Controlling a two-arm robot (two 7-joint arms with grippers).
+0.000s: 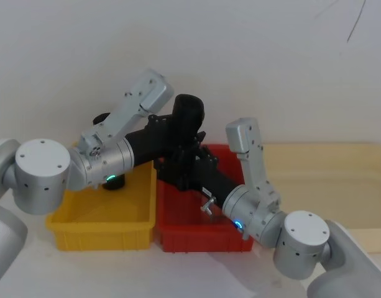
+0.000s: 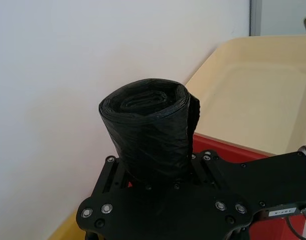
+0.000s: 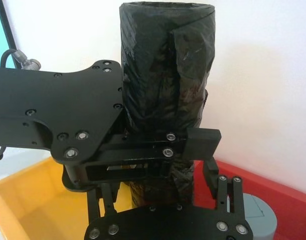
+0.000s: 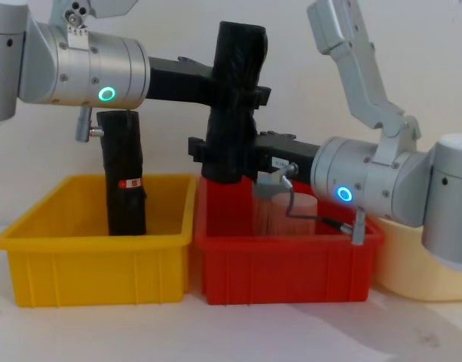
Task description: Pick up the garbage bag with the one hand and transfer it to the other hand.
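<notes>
- The white table carries three containers in a row.
- A yellow bin stands on the left, just beside a red bin.
- A cream tub sits on the right.

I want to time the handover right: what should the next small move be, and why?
Probably close the right gripper on the garbage bag: its fingers straddle the roll's lower end with gaps either side, while the left gripper clamps it higher up.
</notes>
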